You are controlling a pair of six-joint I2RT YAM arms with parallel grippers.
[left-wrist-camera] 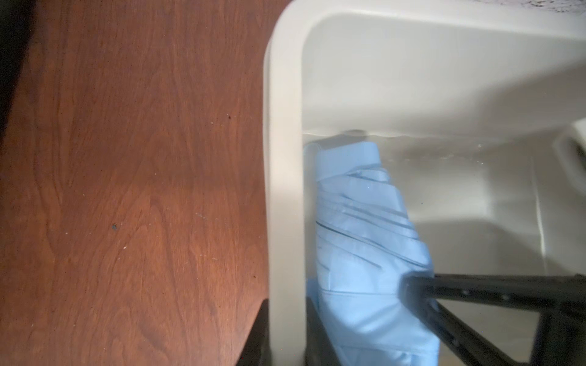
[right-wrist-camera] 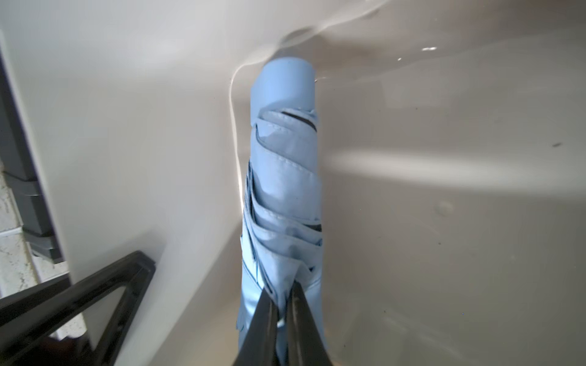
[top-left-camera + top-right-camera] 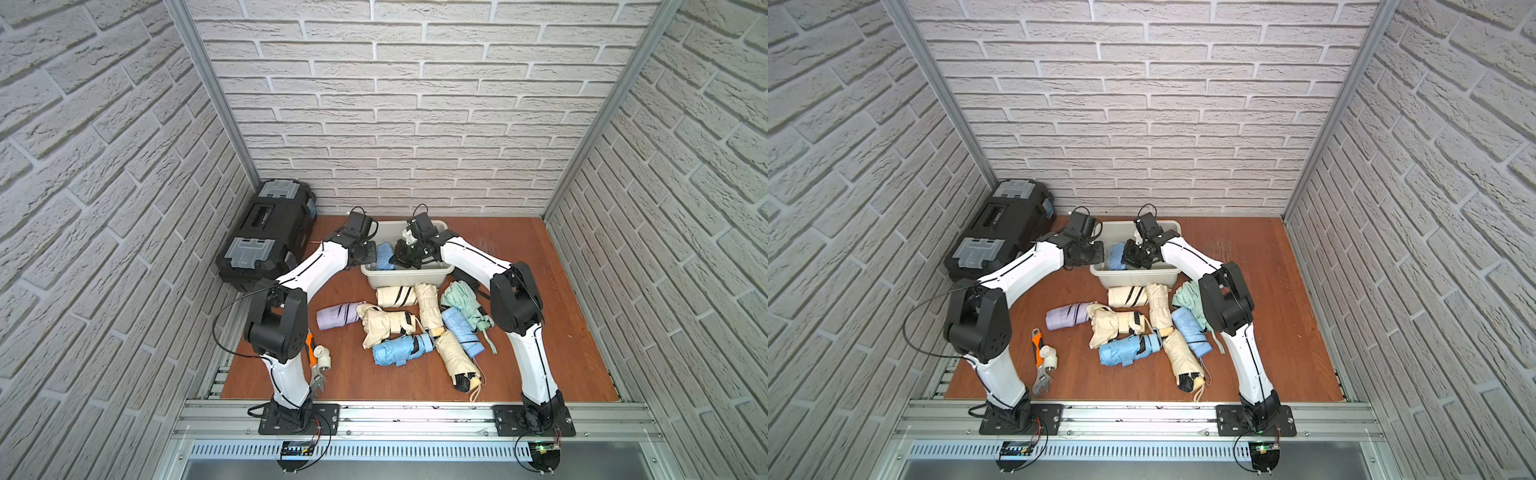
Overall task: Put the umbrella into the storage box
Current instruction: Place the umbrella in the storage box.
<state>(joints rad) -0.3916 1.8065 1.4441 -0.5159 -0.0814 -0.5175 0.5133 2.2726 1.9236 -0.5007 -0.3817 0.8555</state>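
Observation:
The storage box (image 3: 407, 277) (image 3: 1136, 279) is an off-white tub at the back middle of the wooden table. Inside it, against its left wall, a folded light blue umbrella (image 3: 384, 254) (image 3: 1116, 254) (image 1: 364, 228) (image 2: 285, 177) lies with its round end at the far wall. My right gripper (image 2: 282, 293) (image 3: 400, 259) (image 3: 1128, 259) is shut on a fold of that umbrella's fabric, down inside the box. My left gripper (image 1: 287, 336) (image 3: 368, 255) (image 3: 1096, 253) is shut on the box's left rim (image 1: 283, 190), one finger outside and one inside.
A black toolbox (image 3: 266, 232) stands at the back left. Several folded umbrellas, cream, blue, lilac and green, lie in a pile (image 3: 415, 328) in front of the box. An orange-handled wrench (image 3: 1040, 365) and a white pipe fitting (image 3: 1049, 357) lie near the left arm's base.

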